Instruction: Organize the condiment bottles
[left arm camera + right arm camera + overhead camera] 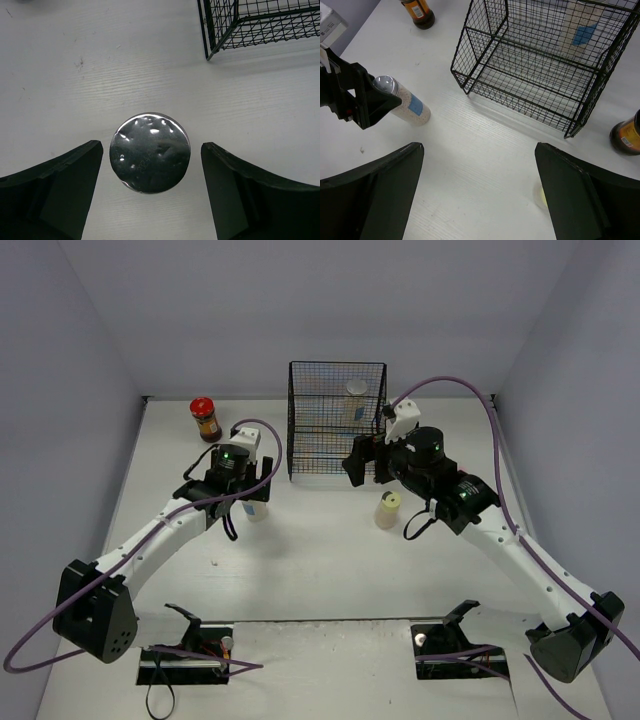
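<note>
Straddling silver-capped bottle: left gripper jaws spread, gap showing each side of cap. Bottle upright on bare table, near basket corner. Right gripper spread wide, holding nothing, over open table before basket's front edge.

From above, the left gripper hides most of the silver-capped bottle. In the right wrist view, the edge cuts off a dark jar, lid unseen.
</note>
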Action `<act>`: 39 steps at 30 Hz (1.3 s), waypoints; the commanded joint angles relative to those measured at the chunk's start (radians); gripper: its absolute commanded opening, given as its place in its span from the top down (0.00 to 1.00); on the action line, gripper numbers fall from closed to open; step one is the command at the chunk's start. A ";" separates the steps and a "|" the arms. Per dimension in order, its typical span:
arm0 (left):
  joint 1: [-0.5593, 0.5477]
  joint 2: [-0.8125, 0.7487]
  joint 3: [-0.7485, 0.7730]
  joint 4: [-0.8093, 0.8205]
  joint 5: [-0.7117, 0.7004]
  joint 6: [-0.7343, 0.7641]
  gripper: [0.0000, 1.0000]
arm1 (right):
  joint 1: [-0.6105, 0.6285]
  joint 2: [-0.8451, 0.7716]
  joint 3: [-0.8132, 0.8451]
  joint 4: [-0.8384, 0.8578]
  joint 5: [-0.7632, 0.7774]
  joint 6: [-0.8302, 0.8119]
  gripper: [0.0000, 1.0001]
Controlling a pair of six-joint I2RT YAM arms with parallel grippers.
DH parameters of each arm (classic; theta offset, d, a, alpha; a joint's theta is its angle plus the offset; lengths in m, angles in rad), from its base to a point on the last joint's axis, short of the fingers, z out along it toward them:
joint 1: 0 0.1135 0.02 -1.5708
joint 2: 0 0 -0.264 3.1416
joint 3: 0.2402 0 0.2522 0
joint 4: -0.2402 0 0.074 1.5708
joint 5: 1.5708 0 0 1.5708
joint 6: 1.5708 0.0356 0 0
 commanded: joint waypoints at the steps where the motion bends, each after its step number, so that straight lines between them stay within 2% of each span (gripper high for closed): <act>1: -0.003 -0.037 0.063 0.031 -0.007 0.003 0.20 | 0.003 -0.009 0.018 0.049 0.017 0.009 0.00; 16: -0.003 -0.014 0.080 -0.018 0.004 0.010 0.22 | 0.003 -0.014 0.005 0.049 0.007 0.021 0.00; 23: -0.003 -0.012 0.080 -0.025 0.031 0.008 0.44 | 0.003 -0.029 -0.009 0.051 0.004 0.034 0.00; 28: -0.003 -0.009 0.092 -0.042 0.067 -0.007 0.67 | 0.003 -0.038 -0.012 0.046 0.004 0.035 0.00; 30: -0.003 -0.014 0.091 -0.048 0.070 -0.018 0.70 | 0.004 -0.041 -0.014 0.043 0.004 0.038 0.00; 31: -0.003 -0.012 0.089 -0.047 0.070 -0.021 0.69 | 0.003 -0.044 -0.014 0.043 0.001 0.038 0.00; 33: -0.003 -0.014 0.086 -0.053 0.062 -0.027 0.55 | 0.003 -0.047 -0.017 0.043 0.001 0.041 0.00; 37: -0.003 -0.006 0.086 -0.068 0.059 -0.027 0.38 | 0.003 -0.055 -0.020 0.036 0.002 0.040 0.00; 39: -0.003 -0.005 0.088 -0.068 0.060 -0.029 0.36 | 0.003 -0.055 -0.021 0.034 0.002 0.038 0.00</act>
